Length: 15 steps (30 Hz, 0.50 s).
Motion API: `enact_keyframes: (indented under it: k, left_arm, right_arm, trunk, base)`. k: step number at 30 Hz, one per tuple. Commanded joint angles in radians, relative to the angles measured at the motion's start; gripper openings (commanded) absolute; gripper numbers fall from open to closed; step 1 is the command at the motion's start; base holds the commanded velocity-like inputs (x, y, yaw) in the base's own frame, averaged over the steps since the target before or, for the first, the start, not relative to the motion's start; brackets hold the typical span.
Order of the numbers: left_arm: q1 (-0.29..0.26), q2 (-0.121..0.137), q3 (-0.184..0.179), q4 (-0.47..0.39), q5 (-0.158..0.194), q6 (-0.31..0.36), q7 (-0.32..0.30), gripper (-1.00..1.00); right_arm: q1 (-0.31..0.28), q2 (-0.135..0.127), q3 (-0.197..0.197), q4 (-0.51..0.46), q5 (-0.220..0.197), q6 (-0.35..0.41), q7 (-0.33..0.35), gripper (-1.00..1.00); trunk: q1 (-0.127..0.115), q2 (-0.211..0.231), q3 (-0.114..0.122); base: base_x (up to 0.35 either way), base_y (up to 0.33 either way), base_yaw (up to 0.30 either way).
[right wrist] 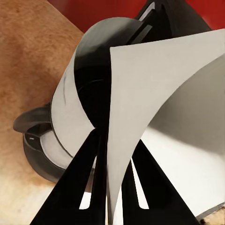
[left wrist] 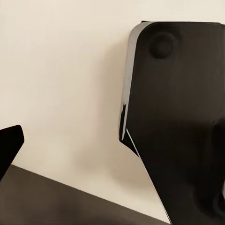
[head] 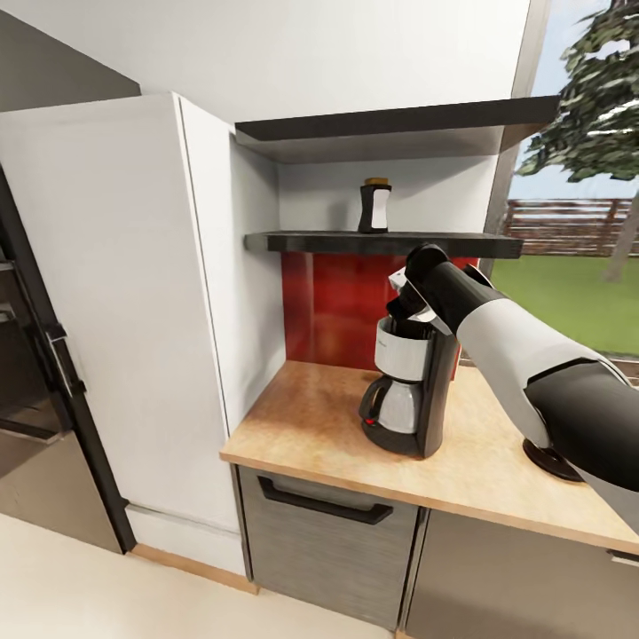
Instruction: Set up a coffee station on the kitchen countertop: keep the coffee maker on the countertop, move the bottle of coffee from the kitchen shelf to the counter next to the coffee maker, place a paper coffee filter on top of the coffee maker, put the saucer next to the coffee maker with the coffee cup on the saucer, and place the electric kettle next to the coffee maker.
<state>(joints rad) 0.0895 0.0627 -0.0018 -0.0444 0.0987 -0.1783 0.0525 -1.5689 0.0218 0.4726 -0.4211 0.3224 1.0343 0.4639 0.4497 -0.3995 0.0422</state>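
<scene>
The right end effector is clenched on one white paper filter, directly above the one coffee maker on the countertop. One coffee bottle stands on the shelf. Left end effector: empty.

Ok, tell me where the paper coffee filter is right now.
The paper coffee filter is pinched in the right gripper, just above the coffee maker on the kitchen countertop.
</scene>
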Motion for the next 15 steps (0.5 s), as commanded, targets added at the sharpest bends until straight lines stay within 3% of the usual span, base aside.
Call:
enact_keyframes:
  k: [1, 7, 15]
  left_arm:
    - [-0.003, 0.006, 0.0, -0.005, 0.008, -0.007, -0.004, 1.0]
    - [-0.004, 0.003, -0.002, -0.005, 0.007, -0.007, -0.002, 1.0]
    - [-0.007, 0.002, -0.003, -0.005, 0.007, -0.006, -0.002, 1.0]
  right_arm:
    - [0.0, 0.005, 0.006, 0.001, 0.012, 0.001, 0.009, -1.0]
    - [0.0, 0.032, 0.006, 0.002, 0.012, 0.002, 0.009, -1.0]
    - [0.0, 0.038, 0.006, 0.002, 0.013, 0.003, 0.009, -1.0]
  trunk:
    - [0.0, 0.0, 0.0]
    - [0.0, 0.0, 0.0]
    - [0.0, 0.0, 0.0]
  base:
    - [0.117, 0.067, 0.0]
    - [0.061, 0.03, 0.0]
    - [0.171, 0.109, 0.0]
